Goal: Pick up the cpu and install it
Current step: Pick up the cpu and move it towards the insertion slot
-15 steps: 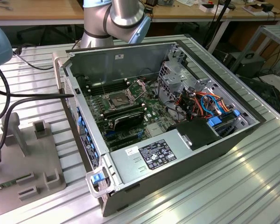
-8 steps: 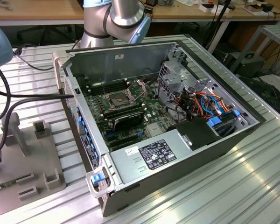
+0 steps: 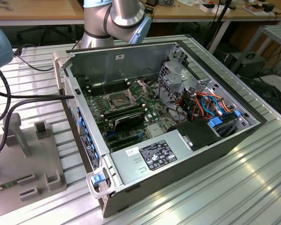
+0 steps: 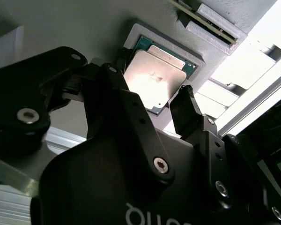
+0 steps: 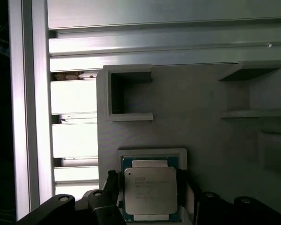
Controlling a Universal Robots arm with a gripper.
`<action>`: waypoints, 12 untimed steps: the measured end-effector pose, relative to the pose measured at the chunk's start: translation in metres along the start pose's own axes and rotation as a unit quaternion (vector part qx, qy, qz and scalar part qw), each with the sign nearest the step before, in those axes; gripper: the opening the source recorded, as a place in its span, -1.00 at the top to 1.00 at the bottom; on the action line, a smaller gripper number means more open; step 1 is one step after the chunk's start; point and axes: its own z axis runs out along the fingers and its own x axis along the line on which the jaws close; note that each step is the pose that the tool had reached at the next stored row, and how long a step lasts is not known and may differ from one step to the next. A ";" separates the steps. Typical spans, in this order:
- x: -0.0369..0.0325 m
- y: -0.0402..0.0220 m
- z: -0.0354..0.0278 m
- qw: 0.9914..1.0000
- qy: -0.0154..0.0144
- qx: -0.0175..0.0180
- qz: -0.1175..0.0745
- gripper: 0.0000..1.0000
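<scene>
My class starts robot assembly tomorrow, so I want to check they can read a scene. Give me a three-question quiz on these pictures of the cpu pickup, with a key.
1. True or false: the cpu already sits in the socket.
2. The gripper is: A shut on a memory stick; B open, straddling the cpu; C shut on the cpu, lifted clear.
3. What does the cpu lie in?
Key: 1 false; 2 B; 3 a rimmed recess in the grey fixture.
</scene>
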 end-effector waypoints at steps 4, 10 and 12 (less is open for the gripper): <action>-0.0003 -0.0001 -0.0007 1.000 0.000 0.000 0.000 -0.29; -0.0020 -0.0001 -0.0007 1.000 0.000 0.000 0.000 -0.29; -0.0020 -0.0001 -0.0009 1.000 0.000 0.000 0.000 -0.29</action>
